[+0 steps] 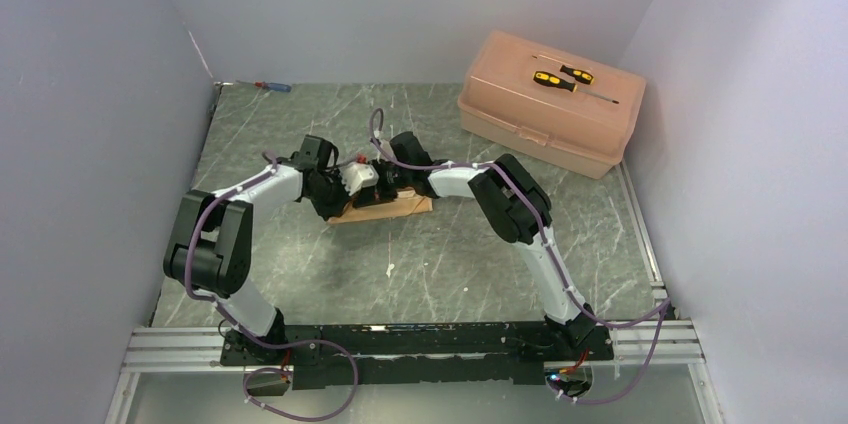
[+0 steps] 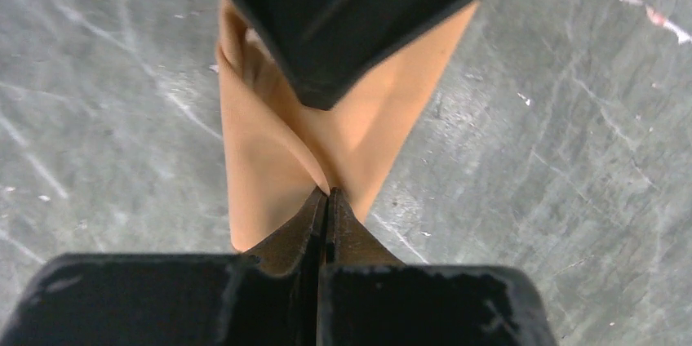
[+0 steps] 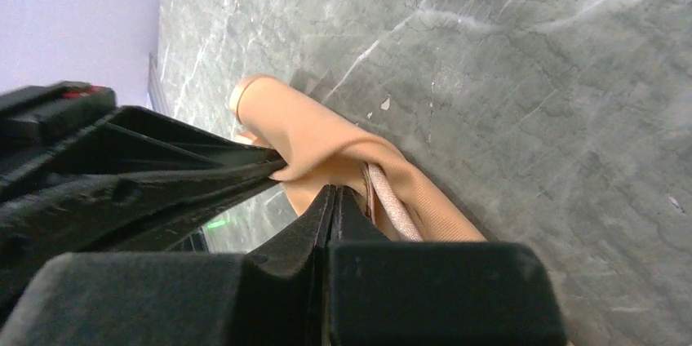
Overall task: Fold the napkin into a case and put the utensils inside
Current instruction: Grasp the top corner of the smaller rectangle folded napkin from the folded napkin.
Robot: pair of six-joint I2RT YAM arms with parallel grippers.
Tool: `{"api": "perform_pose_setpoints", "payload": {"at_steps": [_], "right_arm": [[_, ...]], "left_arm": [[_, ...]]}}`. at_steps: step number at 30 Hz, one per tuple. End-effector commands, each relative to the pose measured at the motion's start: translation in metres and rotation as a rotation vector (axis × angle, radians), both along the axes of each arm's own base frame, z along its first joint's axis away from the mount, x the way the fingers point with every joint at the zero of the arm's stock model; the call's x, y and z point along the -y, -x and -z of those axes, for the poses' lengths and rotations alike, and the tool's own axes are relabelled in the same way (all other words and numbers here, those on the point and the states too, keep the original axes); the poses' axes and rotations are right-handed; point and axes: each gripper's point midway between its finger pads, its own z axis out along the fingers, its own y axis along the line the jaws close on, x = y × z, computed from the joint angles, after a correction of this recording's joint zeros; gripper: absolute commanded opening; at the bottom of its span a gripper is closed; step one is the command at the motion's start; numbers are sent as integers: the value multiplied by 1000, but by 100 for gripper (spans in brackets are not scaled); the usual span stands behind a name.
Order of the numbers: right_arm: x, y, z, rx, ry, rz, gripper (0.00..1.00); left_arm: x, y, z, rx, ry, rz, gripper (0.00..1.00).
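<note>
The napkin (image 2: pixel 269 166) is seen as thin, smooth peach-orange cloth with a faint sheen, softly creased at its folds. The table (image 2: pixel 555 158) is faced with a grey, marble-patterned surface, dull and marked by pale scratches and chips. The fingers (image 2: pixel 163 297) of the left gripper (image 2: pixel 328 195) and those of the right gripper (image 3: pixel 333 192) are formed of matt black plastic, worn paler along the edges. The pink box (image 1: pixel 545 109) is moulded in smooth hard plastic; the screwdrivers (image 1: pixel 560 77) on it are fitted with thin metal shafts.
</note>
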Motion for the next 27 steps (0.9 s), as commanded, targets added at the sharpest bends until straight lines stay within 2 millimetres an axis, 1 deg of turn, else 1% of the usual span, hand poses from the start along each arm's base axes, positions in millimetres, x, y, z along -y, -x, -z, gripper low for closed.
{"api": "perform_pose_setpoints", "payload": {"at_steps": [1,4,7,9,12,14,17,22,27], "right_arm": [[4,2,20,-49,11,-6,0],[1,4,3,-53,-50,-29,0],[1,2,-18,-41,-101,-51,1],[5,0,-32,-31,-132,-58,2],[17,-5,-56,-12,-177,-57,4],[25,-11,-65,6,-176,-44,5],[22,-16,-70,21,-169,-46,6],[-6,-20,-74,28,-180,-52,6],[-23,-19,-64,-8,-186,-57,5]], "left_arm": [[-5,13,18,1,-62,111,3],[-14,13,30,7,-113,115,3],[-22,15,42,-18,-157,96,3],[-26,17,47,-32,-173,87,3],[-28,21,51,-25,-177,92,3],[-28,26,53,-31,-176,95,3],[-30,29,55,-38,-183,98,3],[-29,24,50,-22,-177,97,3],[-30,27,53,-17,-185,109,3]]}}
